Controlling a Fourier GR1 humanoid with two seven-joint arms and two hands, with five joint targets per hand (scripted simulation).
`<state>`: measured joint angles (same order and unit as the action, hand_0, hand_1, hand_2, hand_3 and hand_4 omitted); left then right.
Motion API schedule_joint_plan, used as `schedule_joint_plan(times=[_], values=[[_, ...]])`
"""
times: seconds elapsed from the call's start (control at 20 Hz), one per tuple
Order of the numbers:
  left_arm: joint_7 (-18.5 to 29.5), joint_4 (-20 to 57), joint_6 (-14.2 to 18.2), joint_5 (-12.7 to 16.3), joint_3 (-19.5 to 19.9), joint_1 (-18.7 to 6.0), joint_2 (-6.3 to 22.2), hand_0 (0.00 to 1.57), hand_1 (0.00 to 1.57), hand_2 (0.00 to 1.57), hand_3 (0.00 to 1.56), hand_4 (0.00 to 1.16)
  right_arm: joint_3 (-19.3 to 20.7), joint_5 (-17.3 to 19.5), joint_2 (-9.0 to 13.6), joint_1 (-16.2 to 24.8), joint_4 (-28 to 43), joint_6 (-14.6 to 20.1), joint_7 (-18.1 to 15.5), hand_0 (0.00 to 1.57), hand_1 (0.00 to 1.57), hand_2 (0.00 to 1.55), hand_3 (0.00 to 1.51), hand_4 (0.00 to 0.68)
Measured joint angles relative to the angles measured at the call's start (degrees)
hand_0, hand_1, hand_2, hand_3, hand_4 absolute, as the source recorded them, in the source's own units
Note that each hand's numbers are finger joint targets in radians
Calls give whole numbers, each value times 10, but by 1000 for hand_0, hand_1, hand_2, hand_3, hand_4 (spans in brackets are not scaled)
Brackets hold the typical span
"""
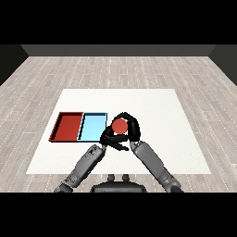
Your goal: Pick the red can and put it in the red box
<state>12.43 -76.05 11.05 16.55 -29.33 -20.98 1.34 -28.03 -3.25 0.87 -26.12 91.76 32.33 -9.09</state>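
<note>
Head view: the red can [120, 125] is seen held just right of the light blue tray [92, 126], the right hand [133, 129] curled round it. The left hand [111, 137] is crowded beneath; its fingers cannot be told. The red tray [67, 126] lies leftmost.

On the white table [152, 106] the red tray [67, 127] and light blue tray [91, 126] lie touching, near the left edge. Just right of the blue one, the right hand [133, 127] curls round the red can [120, 125] — the left hand [110, 139] sits close beside it, fingers curled.
</note>
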Motion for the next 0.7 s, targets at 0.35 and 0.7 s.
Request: schedule_joint_plan(times=[0.35,0.7], values=[[-2,14,144,37,-12,-23,-1,1571,1571,1571,1514,1119,-3,-20,-2,-14,-12,3,-9,1571,1571,1475,1406,625],[-16,10,172,27,-7,-15,2,1571,1571,1571,1498,1125,-14,-33,-3,-12,-17,11,-19,1571,1571,1469,1398,630]])
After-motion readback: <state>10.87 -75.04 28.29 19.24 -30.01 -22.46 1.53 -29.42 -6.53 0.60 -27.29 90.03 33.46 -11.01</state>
